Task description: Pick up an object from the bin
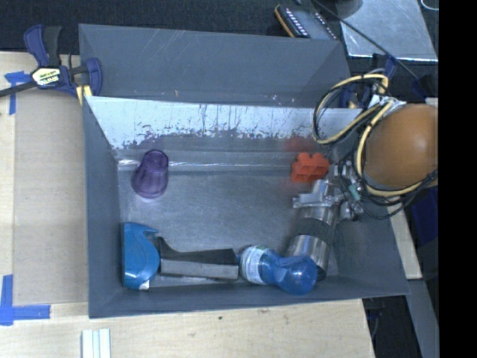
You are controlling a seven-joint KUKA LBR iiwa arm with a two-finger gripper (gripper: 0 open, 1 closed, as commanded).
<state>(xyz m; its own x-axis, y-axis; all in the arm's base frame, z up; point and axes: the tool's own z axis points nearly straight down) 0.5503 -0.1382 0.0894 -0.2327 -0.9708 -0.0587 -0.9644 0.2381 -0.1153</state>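
The gripper [316, 218] hangs just behind the right end of the blue bottle [282, 269], which lies on its side along the front wall of the bin [223, 66]. I cannot tell whether the gripper is spread or closed. A sound pick probably means straddling the bottle crosswise, clear of the blue-headed tool [141, 253] touching its cap.

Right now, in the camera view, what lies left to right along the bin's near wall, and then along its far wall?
Near wall: blue-headed tool with a grey handle → blue bottle-shaped thing. Far wall: purple cup → orange block.
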